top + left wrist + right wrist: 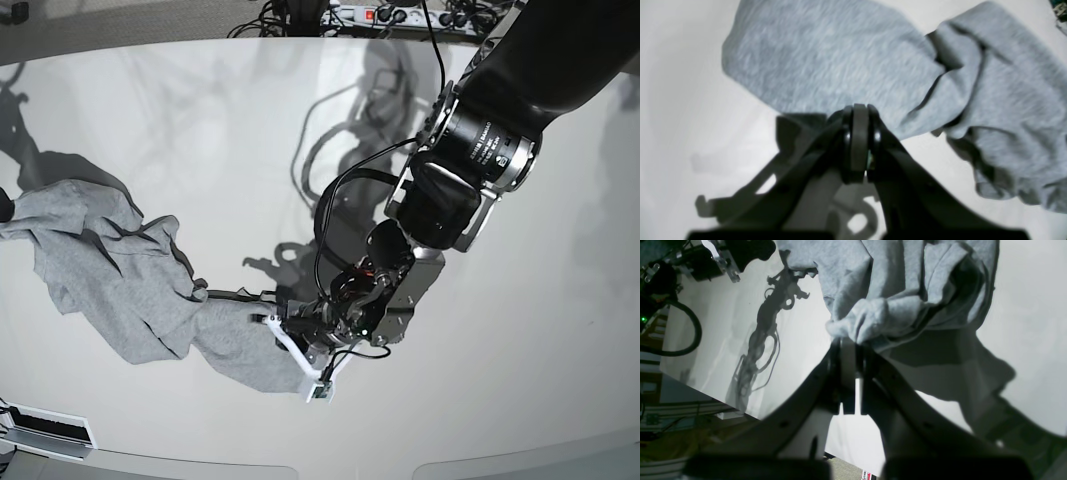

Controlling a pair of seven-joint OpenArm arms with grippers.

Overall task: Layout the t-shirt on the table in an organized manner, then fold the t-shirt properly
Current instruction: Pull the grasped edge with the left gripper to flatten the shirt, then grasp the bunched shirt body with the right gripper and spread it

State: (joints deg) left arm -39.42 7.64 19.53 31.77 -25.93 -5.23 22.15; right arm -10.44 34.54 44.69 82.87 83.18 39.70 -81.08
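Base view showed the t-shirt (120,275) bunched along the near left part of the table (250,130), stretched like a rope from a crumpled mass at the left edge to a flatter flap near the middle. At that left edge my right gripper (850,340) itself was out of the base frame, but its wrist view showed the jaws pressed onto a thick wad of grey knit, the cloth hanging above the white surface. Toward the middle, my left gripper (860,111) had its jaws pressed together right at the shirt's lower edge; whether they pinched the hem or only met beside it I could not tell. To do this spreading step well, I judged I should confirm that left hold, then draw the two grips apart slowly and level so the twist between them opened without dragging folds under. Lettering was not visible, so which side faced up stayed uncertain. Glossy white tabletop lay bare to the right of my left arm (500,110), plenty of room for laying the shirt flat; cables (400,15) and a power strip sat beyond the far rim.
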